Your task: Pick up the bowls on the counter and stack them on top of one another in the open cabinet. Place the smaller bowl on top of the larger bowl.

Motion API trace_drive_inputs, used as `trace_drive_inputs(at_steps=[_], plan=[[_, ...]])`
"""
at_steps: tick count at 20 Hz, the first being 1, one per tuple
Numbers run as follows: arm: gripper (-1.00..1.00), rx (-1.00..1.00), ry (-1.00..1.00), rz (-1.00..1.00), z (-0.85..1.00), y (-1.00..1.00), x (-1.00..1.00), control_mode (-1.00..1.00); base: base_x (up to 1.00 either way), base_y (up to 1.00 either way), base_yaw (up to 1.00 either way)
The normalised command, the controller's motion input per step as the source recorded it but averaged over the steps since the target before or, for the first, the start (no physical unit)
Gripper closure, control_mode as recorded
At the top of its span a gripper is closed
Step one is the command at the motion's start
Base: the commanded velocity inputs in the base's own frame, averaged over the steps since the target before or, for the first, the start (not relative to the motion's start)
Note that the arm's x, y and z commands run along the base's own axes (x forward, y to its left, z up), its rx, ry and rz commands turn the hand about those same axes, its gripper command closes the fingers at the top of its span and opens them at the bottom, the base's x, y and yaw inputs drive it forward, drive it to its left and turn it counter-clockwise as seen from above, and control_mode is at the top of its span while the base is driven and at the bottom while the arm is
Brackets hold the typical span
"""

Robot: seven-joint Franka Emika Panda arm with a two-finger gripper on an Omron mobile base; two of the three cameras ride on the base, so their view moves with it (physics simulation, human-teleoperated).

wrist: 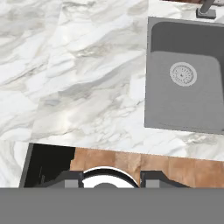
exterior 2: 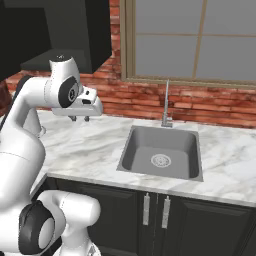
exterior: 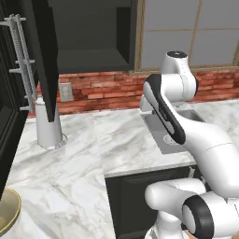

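One olive-yellow bowl (exterior: pixel 7 211) with a pale inside sits on the white marble counter (exterior: pixel 79 158) at the lower left edge of the left base view, cut off by the frame. Above the counter, the black cabinet (exterior: pixel 88 51) stands open with a bare dark grey interior, its flat door (exterior: pixel 46 56) swung out to the left. My gripper (exterior 2: pixel 80 118) hangs above the counter just left of the sink, fingers pointing down. It is open, with nothing between the fingertips (wrist: pixel 72 180). It is well to the right of the bowl and below the cabinet.
A grey sink (exterior 2: pixel 160 150) with a faucet (exterior 2: pixel 166 107) is set into the counter under the window. A white cylindrical holder (exterior: pixel 49 128) stands under the cabinet door by the brick wall. A metal door handle is at far left.
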Motion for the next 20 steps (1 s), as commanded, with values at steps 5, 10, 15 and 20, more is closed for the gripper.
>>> trace_drive_inputs(at_steps=[5, 10, 15, 20], plan=[[-1.00, 0.00, 0.00, 0.00, 0.00, 0.00, 0.00, 1.00, -0.04, 0.00, 0.03], [-1.00, 0.00, 0.00, 0.00, 0.00, 0.00, 0.00, 1.00, -0.35, -0.10, 0.14], [-1.00, 0.00, 0.00, 0.00, 0.00, 0.00, 0.00, 1.00, -0.50, -0.20, 0.21], [-1.00, 0.00, 0.00, 0.00, 0.00, 0.00, 0.00, 1.00, -0.51, -0.41, 0.22]])
